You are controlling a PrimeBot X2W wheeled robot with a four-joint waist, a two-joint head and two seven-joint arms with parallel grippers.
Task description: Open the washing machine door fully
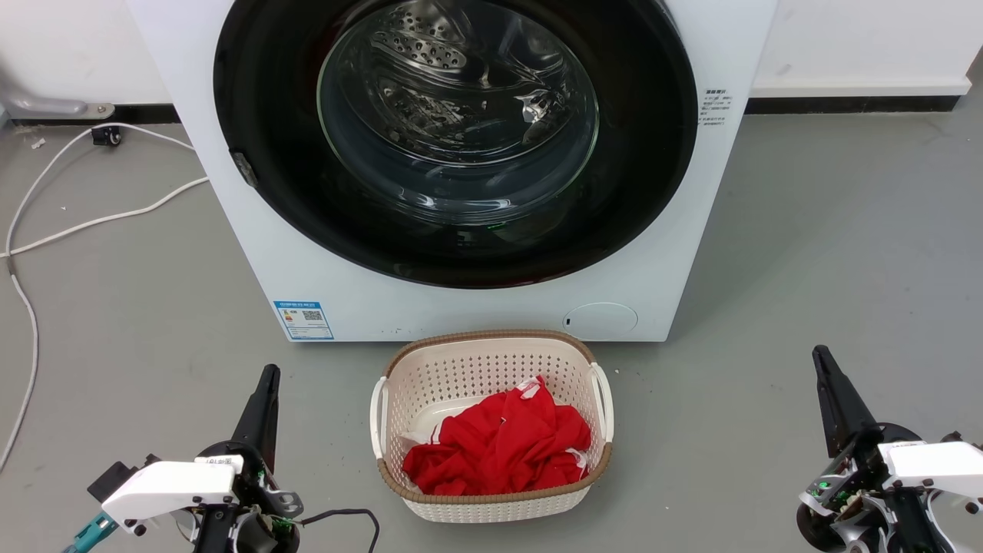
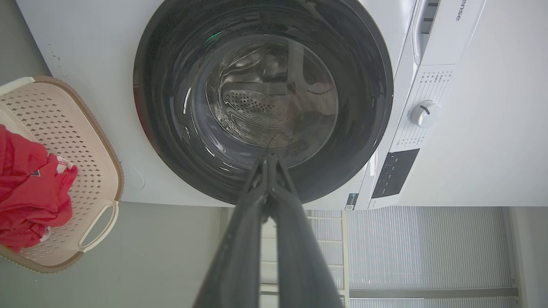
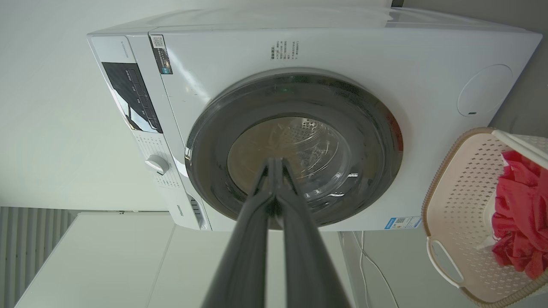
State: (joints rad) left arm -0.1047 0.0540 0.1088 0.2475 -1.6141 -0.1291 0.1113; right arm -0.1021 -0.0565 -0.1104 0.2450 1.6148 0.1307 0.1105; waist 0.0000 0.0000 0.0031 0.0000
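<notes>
The white washing machine (image 1: 676, 253) stands straight ahead, its round black-rimmed washing machine door (image 1: 637, 192) lying flush against the front, steel drum visible through the glass. A small latch tab sits on the rim's left side. My left gripper (image 1: 270, 372) is shut and empty at the lower left, well short of the machine. My right gripper (image 1: 820, 353) is shut and empty at the lower right. Each wrist view looks along its shut fingers, left gripper (image 2: 269, 157) and right gripper (image 3: 276, 160), toward the door (image 2: 171, 141) (image 3: 376, 132).
A cream basket (image 1: 491, 349) holding red cloth (image 1: 499, 445) sits on the grey floor directly before the machine, between my arms. White cables (image 1: 92, 219) trail across the floor at left. A round flap (image 1: 600, 319) and blue label (image 1: 303, 319) mark the machine's lower front.
</notes>
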